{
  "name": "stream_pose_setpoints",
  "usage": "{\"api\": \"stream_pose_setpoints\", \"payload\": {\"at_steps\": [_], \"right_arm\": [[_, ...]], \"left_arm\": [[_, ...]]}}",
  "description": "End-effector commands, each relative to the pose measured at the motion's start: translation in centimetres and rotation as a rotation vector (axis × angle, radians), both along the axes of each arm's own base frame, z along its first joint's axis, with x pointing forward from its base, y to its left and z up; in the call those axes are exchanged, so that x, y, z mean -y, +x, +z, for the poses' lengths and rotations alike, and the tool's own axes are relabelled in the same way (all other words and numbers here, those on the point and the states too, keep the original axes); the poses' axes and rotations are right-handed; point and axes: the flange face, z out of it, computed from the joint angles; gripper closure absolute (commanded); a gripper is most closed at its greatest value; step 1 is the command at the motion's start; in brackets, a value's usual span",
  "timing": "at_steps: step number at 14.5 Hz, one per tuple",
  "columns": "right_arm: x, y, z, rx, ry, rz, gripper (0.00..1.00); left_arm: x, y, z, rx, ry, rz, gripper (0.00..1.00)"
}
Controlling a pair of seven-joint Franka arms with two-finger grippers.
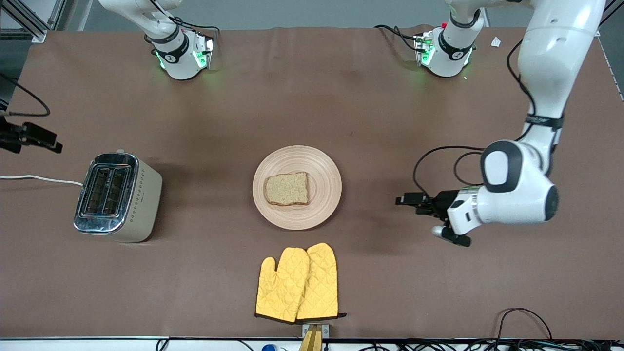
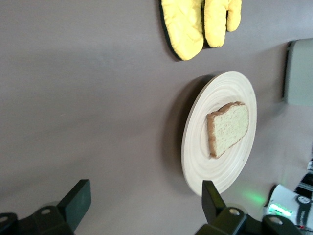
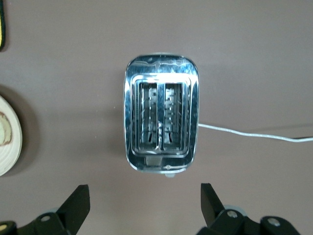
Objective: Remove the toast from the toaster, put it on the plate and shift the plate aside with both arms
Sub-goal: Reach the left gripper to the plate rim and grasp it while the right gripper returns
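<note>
Toast (image 1: 286, 188) on plate (image 1: 321, 165) at mid-table (image 1: 341, 97); left hand (image 2: 146, 205) wide, empty, beside plate; right hand (image 3: 144, 205) wide, empty, over toaster (image 3: 161, 122).

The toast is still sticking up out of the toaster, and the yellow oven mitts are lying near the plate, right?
Not quite. The toast isn't in the toaster; it lies flat on the wooden plate, and the toaster's slots are empty, as the front view and right wrist view show. The yellow oven mitts do lie near the plate, nearer the front camera.
</note>
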Motion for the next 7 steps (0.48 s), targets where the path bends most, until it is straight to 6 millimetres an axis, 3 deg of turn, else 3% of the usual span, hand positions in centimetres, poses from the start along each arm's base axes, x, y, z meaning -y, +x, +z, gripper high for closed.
{"api": "stream_pose_setpoints", "payload": {"at_steps": [1, 4, 7], "right_arm": [[-0.1, -1.4, 1.5, -0.005, -0.017, 0.009, 0.00], [0.2, -1.2, 4.2, 0.046, -0.029, -0.003, 0.00], [-0.2, -1.2, 5.0, 0.065, -0.019, 0.005, 0.00]], "left_arm": [[3.1, -1.5, -4.1, 0.017, -0.063, 0.054, 0.02], [6.3, -4.1, -7.8, -0.011, -0.105, 0.066, 0.15], [8.3, -6.0, -10.0, -0.040, -0.132, 0.043, 0.28]]}}
